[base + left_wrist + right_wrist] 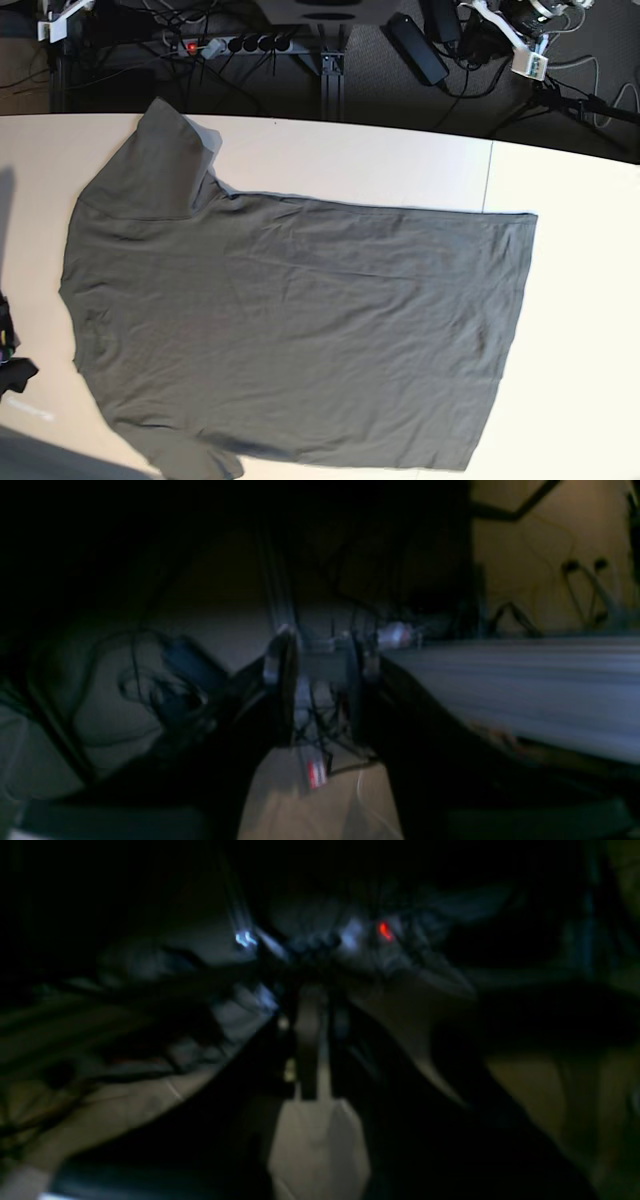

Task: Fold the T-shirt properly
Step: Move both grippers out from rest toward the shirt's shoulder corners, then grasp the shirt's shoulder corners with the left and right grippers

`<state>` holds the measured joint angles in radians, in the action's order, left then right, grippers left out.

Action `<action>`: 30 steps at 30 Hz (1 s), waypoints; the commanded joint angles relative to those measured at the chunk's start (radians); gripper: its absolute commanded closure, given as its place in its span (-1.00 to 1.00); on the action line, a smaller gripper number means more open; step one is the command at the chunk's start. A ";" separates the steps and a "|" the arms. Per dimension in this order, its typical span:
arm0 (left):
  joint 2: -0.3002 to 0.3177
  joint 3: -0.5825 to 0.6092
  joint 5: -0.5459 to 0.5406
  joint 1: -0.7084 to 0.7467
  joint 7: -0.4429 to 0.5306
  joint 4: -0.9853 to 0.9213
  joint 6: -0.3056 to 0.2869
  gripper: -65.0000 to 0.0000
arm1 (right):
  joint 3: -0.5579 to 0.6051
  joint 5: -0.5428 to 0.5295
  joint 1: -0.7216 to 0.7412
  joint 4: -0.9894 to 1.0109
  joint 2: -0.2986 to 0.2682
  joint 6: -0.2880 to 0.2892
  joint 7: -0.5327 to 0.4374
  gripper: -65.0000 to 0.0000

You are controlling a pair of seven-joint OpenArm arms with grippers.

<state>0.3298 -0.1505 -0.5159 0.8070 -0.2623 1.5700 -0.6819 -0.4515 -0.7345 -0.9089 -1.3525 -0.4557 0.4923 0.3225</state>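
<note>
The dark olive-grey T-shirt (300, 320) lies spread flat on the pale table (580, 300), collar end at the left and hem at the right. One sleeve (165, 160) points to the far left corner. No gripper touches it in the base view. The left wrist view is dark and blurred: my left gripper (322, 690) shows two dark fingers with a gap between them, nothing held, over cables and floor. The right wrist view is darker: my right gripper (315, 1040) shows two fingers close together, and I cannot tell how they stand. The shirt shows in neither wrist view.
A small black object with coloured bits (10, 355) sits at the table's left edge. Behind the table are a power strip (235, 45), cables and a stand post (332, 70). A pale flat surface (525, 690) runs along the right of the left wrist view.
</note>
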 commanded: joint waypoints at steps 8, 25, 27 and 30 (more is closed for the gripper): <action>0.035 -0.016 -0.088 0.046 -0.055 0.237 -0.016 0.01 | -0.160 -0.297 -0.040 -0.365 -0.016 0.073 0.164 -0.03; 0.111 -0.051 -0.169 -0.021 -0.057 0.238 -0.016 -0.07 | -0.061 -0.348 0.313 -0.172 -0.020 0.074 0.195 -0.15; 0.124 -0.062 -0.181 -0.042 -0.057 0.238 -0.016 -0.07 | -0.020 -0.348 0.343 -0.130 -0.020 0.074 0.203 -0.15; 0.146 -0.067 -0.183 -0.090 -0.074 0.237 -0.016 -0.07 | 0.016 -0.347 0.372 -0.096 -0.008 0.074 0.214 -0.15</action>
<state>0.4641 -0.2100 -0.6834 0.7128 -0.3542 1.7931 -0.6846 -0.4339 -1.0851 -0.5323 -1.4441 -0.4534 0.4938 0.5224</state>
